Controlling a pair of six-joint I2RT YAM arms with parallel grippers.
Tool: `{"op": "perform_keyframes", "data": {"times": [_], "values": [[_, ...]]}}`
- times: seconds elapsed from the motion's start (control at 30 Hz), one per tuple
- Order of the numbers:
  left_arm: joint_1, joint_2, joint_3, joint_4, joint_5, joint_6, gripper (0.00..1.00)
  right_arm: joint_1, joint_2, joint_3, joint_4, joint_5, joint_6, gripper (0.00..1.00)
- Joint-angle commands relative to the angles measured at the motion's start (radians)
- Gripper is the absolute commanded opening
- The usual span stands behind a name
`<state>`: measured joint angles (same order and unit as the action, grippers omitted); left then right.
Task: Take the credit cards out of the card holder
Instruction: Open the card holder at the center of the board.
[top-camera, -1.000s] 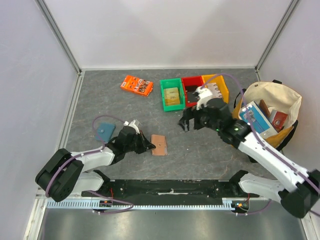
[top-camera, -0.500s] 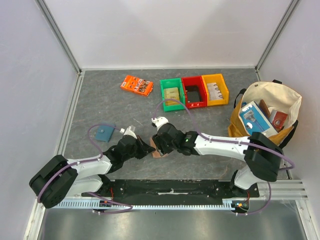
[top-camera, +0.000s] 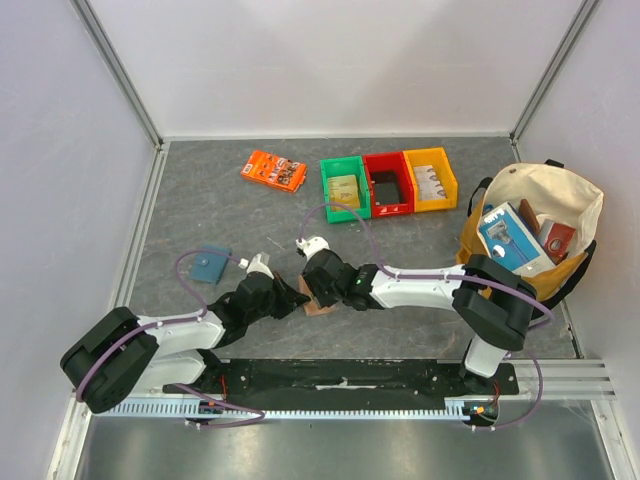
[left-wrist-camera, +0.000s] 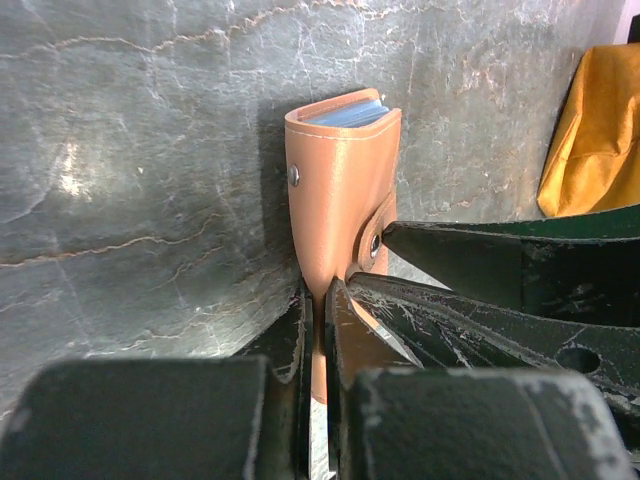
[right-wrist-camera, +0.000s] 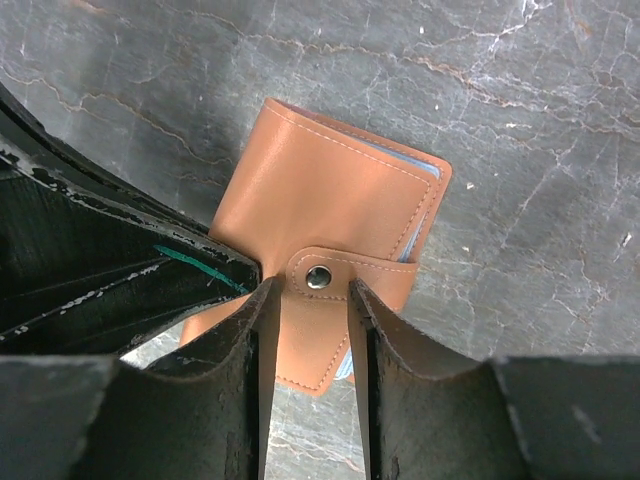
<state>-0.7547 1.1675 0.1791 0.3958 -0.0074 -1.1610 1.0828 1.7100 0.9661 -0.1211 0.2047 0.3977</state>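
On grey table (top-camera: 200, 200), snapped tan card holder (right-wrist-camera: 330, 200)

In the top view the card holder (top-camera: 321, 306) is covered almost wholly by the left hand (top-camera: 296, 292) and the right hand (top-camera: 319, 290). Only a tan corner is seen, and only the left hand's fingertips can be made out.

In the left wrist view the holder's near end is lost between the left hand's fingers (left-wrist-camera: 290, 330), and the cards (left-wrist-camera: 345, 110) are shown only as a thin blue edge. A yellow bag (left-wrist-camera: 590, 130) is cut off by the right edge.

In the right wrist view one corner of the holder is hidden by a dark finger. Whether the right hand's fingers (right-wrist-camera: 245, 380) touch the snap tab (right-wrist-camera: 318, 277) cannot be told.

The contents of the three bins (top-camera: 386, 158) are too small to be identified.
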Motion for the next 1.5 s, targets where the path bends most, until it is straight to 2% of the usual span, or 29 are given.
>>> {"op": "perform_keyframes", "data": {"times": [0.0,0.43,0.6,0.8,0.93,1.03,1.23,1.4,1.47], "values": [[-0.009,0.008,-0.003,0.041,-0.042,-0.011,0.02,0.003,0.046,0.036,0.021,0.045,-0.002,0.40],[-0.038,-0.032,0.014,0.002,-0.029,0.001,0.02,0.011,0.057,0.057,-0.015,0.226,-0.030,0.39],[-0.051,-0.069,0.022,-0.028,-0.037,0.003,0.02,0.016,0.076,0.063,-0.025,0.223,-0.036,0.28],[-0.049,-0.144,0.039,-0.100,-0.049,0.026,0.02,0.011,0.039,0.033,-0.066,0.311,-0.030,0.00],[-0.051,-0.218,0.071,-0.189,-0.074,0.060,0.02,-0.003,-0.035,0.008,-0.074,0.306,-0.016,0.00],[-0.051,-0.273,0.097,-0.241,-0.082,0.090,0.02,-0.049,-0.119,-0.027,-0.054,0.228,0.000,0.00],[-0.040,-0.293,0.122,-0.258,-0.075,0.158,0.02,-0.184,-0.291,-0.162,0.067,-0.046,0.036,0.00],[0.029,-0.221,0.126,-0.105,0.105,0.210,0.02,-0.265,-0.420,-0.280,0.191,-0.237,0.087,0.00],[0.055,-0.175,0.128,-0.068,0.136,0.213,0.03,-0.284,-0.449,-0.309,0.224,-0.272,0.098,0.00]]}}
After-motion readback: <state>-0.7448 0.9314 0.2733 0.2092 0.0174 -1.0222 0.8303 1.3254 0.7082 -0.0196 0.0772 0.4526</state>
